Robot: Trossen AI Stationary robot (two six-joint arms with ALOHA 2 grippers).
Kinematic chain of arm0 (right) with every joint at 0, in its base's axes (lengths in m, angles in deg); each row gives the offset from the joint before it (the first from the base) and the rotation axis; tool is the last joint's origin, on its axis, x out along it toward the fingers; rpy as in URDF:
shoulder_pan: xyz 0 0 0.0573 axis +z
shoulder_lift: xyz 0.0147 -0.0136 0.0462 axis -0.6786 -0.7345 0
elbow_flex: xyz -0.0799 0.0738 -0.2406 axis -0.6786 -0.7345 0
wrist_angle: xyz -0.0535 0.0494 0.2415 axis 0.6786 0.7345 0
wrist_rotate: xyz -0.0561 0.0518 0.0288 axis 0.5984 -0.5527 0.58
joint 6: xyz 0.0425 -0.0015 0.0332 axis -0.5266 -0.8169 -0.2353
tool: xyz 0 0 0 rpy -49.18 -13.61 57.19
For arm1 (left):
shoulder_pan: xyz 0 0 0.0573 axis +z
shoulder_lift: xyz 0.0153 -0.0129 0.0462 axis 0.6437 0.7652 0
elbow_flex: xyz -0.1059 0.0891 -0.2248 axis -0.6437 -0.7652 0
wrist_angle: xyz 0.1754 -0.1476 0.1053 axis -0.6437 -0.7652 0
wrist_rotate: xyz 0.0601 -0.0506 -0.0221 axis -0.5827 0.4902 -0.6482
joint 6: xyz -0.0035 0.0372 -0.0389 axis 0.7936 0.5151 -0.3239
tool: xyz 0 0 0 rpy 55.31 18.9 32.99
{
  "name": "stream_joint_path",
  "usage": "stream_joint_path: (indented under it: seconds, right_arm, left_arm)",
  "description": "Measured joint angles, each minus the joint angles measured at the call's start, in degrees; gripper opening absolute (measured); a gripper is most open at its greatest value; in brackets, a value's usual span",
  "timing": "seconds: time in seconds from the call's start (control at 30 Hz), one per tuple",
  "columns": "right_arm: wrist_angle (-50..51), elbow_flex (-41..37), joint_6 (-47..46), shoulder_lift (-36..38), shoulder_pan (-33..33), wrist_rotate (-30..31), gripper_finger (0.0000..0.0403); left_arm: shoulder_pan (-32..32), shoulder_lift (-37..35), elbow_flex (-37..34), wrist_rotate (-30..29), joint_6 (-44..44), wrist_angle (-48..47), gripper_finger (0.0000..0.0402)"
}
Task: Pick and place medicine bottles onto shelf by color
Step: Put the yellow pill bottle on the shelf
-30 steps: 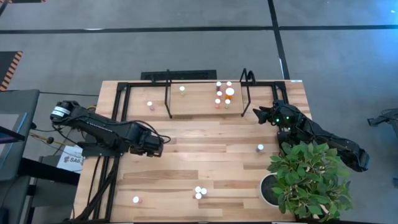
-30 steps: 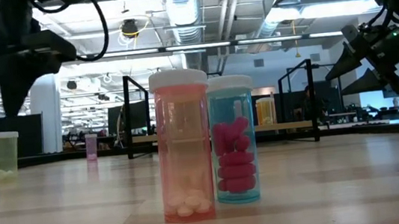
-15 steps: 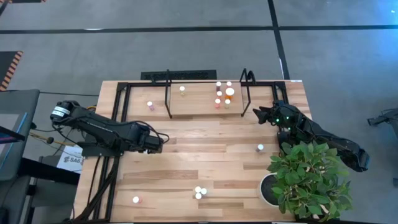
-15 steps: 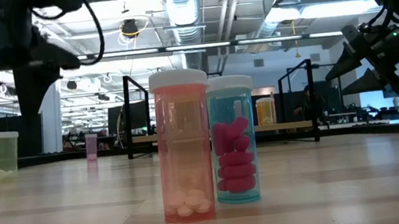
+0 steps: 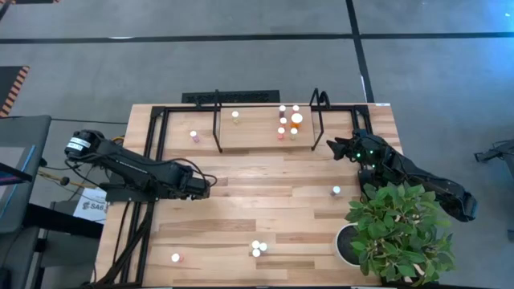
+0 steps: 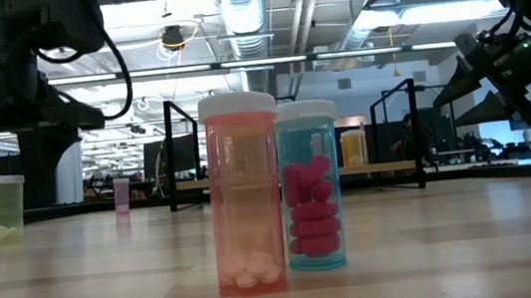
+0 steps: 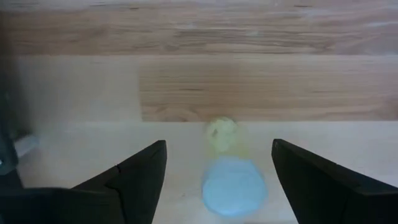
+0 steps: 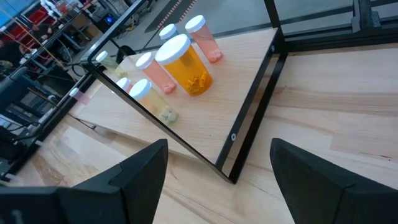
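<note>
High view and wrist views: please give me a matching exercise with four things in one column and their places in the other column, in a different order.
Things:
1. left gripper
2. right gripper
3. orange bottle with the large cap
4. plant pot

Places:
A. on the shelf, among smaller bottles
B. at the table corner, lower right in the high view
C. beside the shelf's right hoop, fingers open
D. over the table's left half, open fingers on either side of a yellowish bottle

Pairs: 1-D, 2-C, 3-A, 4-B
</note>
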Motion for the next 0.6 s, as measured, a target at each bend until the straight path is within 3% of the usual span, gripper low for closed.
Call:
stream_joint_path:
  seconds: [0.33,0.6]
  right_arm:
    - [0.0,0.0,0.0,0.0,0.0,0.0,0.0305]
    - [0.0,0.0,0.0,0.0,0.0,0.0,0.0305]
  left_arm:
    - [0.1,0.0,-1.3,-1.3,0.3,1.4,0.0271]
    - [0.1,0.0,-1.3,-1.5,1.8,2.2,0.0171]
